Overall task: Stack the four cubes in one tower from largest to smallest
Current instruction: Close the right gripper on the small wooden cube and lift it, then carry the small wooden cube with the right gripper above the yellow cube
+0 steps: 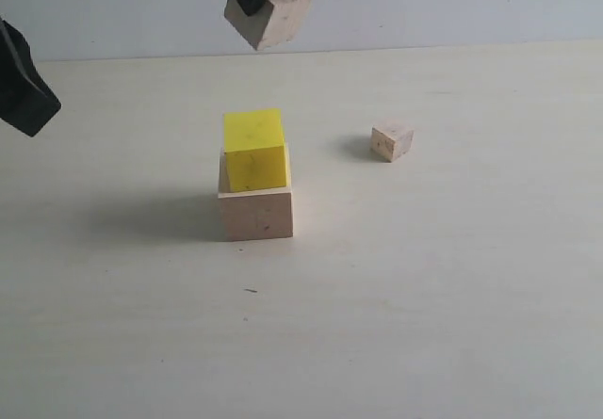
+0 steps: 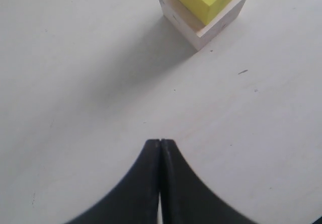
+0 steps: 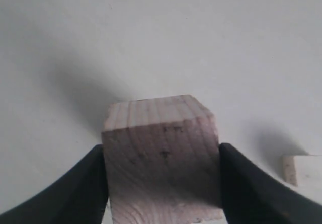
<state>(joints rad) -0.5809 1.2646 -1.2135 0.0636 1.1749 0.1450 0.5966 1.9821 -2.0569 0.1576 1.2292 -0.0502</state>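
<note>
I'm holding one small bare wood cube [image 1: 273, 19] up in the air in the right jaws, which are clamping its two opposite side faces; in the right wrist view the cube [image 3: 163, 158] is filling the gap between the black fingers [image 3: 75, 194]. In the exterior view it is hanging tilted, one corner pointing down, not level.

Where it needs to go is the top face of the yellow cube [image 1: 254, 151], which is sitting on the large pale wood cube [image 1: 256, 214] near the middle of the surface [image 1: 452, 325]. In the exterior view that face is lying well below the held cube, almost in line with it and only slightly to the left. I'm not seeing the tower in the right wrist view, so I cannot tell how much of that gap is height and how much is depth. The yellow cube is sitting toward the front of its base, not centred, so I'm judging the drop point by the yellow top, not the base.

The other small cube [image 1: 392, 141] is resting on the surface to the right of the tower, apart from it, and looking smaller than the held one.

The left jaws are pressed together, empty, parked off to the left; the left wrist view is showing the tower [image 2: 206, 12] well ahead of them. The right arm is the one positioned for this placement.
</note>
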